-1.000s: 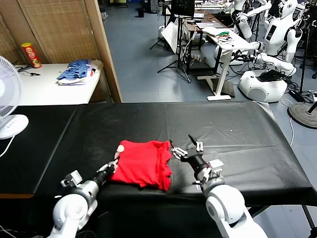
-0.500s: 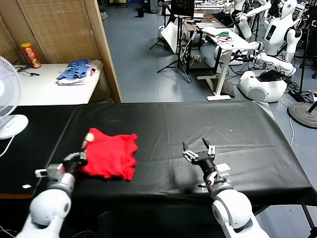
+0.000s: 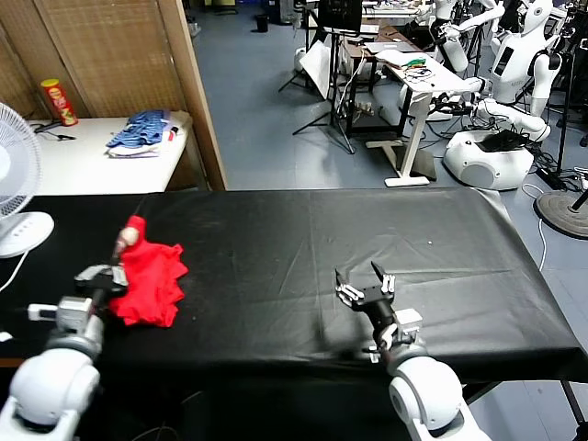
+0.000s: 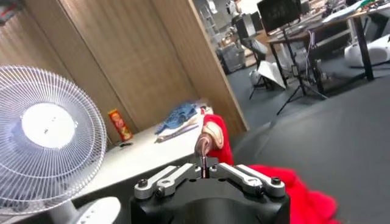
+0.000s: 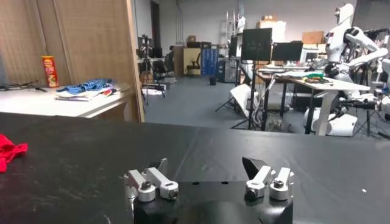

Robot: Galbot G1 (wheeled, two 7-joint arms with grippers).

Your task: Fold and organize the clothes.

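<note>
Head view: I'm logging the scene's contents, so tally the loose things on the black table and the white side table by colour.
Red: 2, the T-shirt pinched in the shut left gripper, and the snack can.
Blue: 1, the clothes pile.
White: 1, the fan.
Black: 1, the cable.
Total: 5.

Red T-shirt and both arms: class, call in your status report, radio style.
Left end effector shut on red T-shirt, bunched at table's left side. Right end effector open, empty, over table's near right. Nothing in the way.
</note>
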